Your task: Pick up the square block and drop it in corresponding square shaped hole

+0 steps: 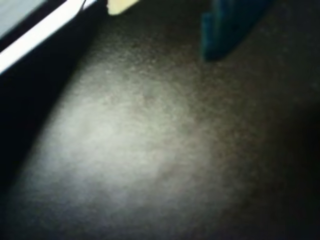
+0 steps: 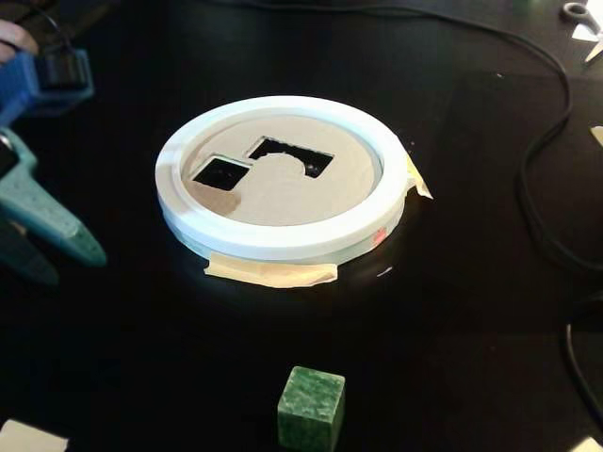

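**Block alone on the table, claw off to the left**

In the fixed view we see the green block [image 2: 311, 408] standing on the black table [image 2: 452, 311], near the bottom edge and apart from the white ring [image 2: 273, 240]. The ring's tan lid [image 2: 283, 193] shows a square hole [image 2: 220, 173] on its left. The claw [image 2: 57, 254] hangs at the left edge, fingers a little apart, holding nothing. Our wrist view is blurred: dark tabletop and a blue shape [image 1: 232, 25].

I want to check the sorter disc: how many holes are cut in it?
2. A square hole sits at the left of the white-rimmed disc in the fixed view; a bigger irregular hole lies just right of it, toward the back.
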`<action>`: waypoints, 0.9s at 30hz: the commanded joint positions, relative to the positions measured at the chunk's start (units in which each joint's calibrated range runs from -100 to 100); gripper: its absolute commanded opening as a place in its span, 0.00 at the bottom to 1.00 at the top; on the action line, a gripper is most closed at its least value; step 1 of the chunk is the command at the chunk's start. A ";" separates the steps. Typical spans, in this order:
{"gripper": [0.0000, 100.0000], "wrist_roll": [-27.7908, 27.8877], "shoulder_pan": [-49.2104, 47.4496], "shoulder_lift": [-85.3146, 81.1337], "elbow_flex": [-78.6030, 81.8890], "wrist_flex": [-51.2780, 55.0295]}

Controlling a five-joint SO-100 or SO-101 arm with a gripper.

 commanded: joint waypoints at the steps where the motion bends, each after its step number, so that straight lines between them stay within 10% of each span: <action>1: 0.70 -0.05 0.47 -0.53 -12.37 -1.97; 8: 0.70 -0.54 0.47 4.57 -27.85 -7.29; 27: 0.71 -1.17 4.97 104.44 -105.91 -0.67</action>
